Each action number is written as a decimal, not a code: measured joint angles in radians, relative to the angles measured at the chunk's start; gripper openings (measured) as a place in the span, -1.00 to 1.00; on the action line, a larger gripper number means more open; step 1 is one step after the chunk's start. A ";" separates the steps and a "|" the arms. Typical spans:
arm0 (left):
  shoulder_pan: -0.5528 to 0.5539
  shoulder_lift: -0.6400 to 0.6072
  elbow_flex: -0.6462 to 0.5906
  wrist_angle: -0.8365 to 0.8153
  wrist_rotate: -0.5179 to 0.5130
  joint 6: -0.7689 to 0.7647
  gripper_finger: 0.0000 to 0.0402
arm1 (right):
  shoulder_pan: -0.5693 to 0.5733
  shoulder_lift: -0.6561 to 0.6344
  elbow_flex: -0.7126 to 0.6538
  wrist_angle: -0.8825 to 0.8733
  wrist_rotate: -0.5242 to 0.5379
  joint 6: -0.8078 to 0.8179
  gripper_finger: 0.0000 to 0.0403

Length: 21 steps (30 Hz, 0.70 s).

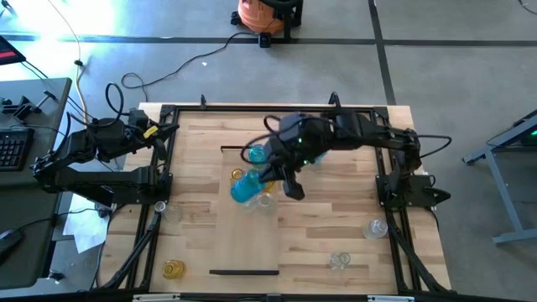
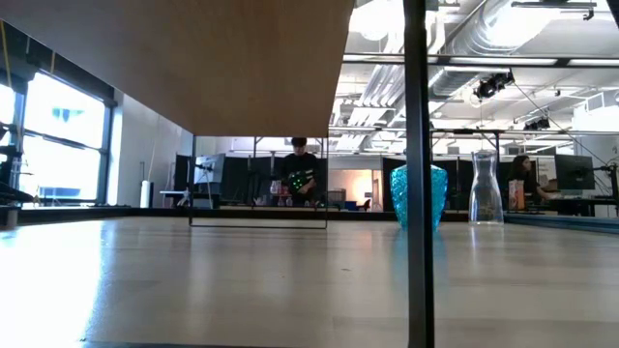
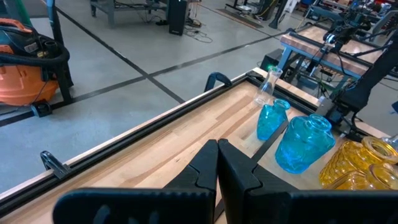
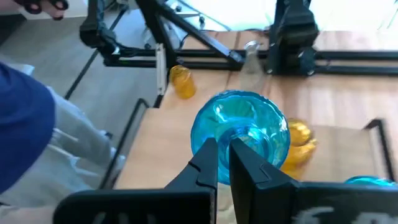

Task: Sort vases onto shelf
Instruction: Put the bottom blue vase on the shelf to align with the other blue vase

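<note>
My right gripper [image 1: 267,179] reaches from the right to mid-table and is shut on a large blue vase [image 4: 239,127], which also shows in the high view [image 1: 245,190] over the pale shelf [image 1: 252,239]. Beside this vase are a smaller blue vase [image 1: 256,153], a yellow vase [image 1: 238,174] and a clear vase [image 1: 267,200]. The left wrist view shows the same cluster: small blue vase [image 3: 271,119], large blue vase [image 3: 303,143], yellow vase [image 3: 357,165]. My left gripper [image 3: 217,158] is shut on nothing, held back at the table's far left [image 1: 159,130]. My right gripper pinches the blue vase's narrow top end [image 4: 241,142] between its two fingers; the fingertips cover the exact spot, so rim or neck cannot be told. The fingers come from the table's right, slanting down. The round body sits tilted beyond the fingertips; whether it touches the wood I cannot tell.
Loose vases stand around the table: clear ones [image 1: 376,226] [image 1: 339,261] [image 1: 160,207] and a yellow one [image 1: 174,268]. In the low view a blue vase [image 2: 418,198] and a clear carafe [image 2: 484,188] stand behind a dark post [image 2: 416,145]. Black frame rails [image 1: 159,168] edge the table.
</note>
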 joint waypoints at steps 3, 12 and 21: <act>0.000 0.000 0.000 0.000 0.000 -0.001 -1.00 | -0.043 -0.001 0.000 0.012 -0.012 -0.047 -1.00; 0.000 0.000 0.000 0.000 0.000 -0.005 -1.00 | -0.179 -0.001 0.000 0.022 -0.029 -0.169 -1.00; 0.000 0.006 0.000 0.000 0.000 -0.028 -1.00 | -0.274 -0.001 0.000 0.037 -0.094 -0.235 -1.00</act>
